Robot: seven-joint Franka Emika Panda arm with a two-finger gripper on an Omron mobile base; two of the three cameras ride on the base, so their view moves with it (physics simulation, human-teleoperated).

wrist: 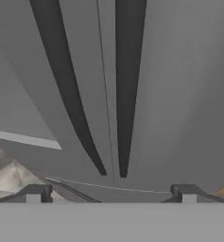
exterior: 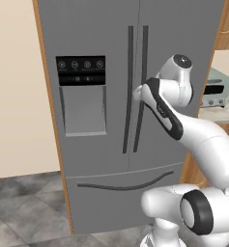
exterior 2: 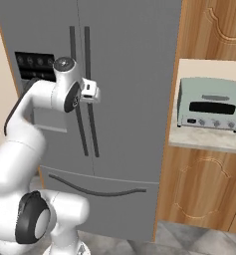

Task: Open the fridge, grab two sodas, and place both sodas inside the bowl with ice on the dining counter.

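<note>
The fridge stands in front of me with both upper doors shut. Its two dark bar handles run side by side along the middle seam. My gripper is open at about mid-height of those handles, close to them, with nothing between its fingertips. In the hand view the handles rise straight ahead between the wide-set tips. The black dispenser panel lies to the left and the bottom drawer is shut. The sodas, the bowl and the dining counter are out of view.
A pale green toaster oven sits on a wall counter right of the fridge, between wooden cabinets. A beige wall stands at the left. Grey tiled floor lies in front of the fridge.
</note>
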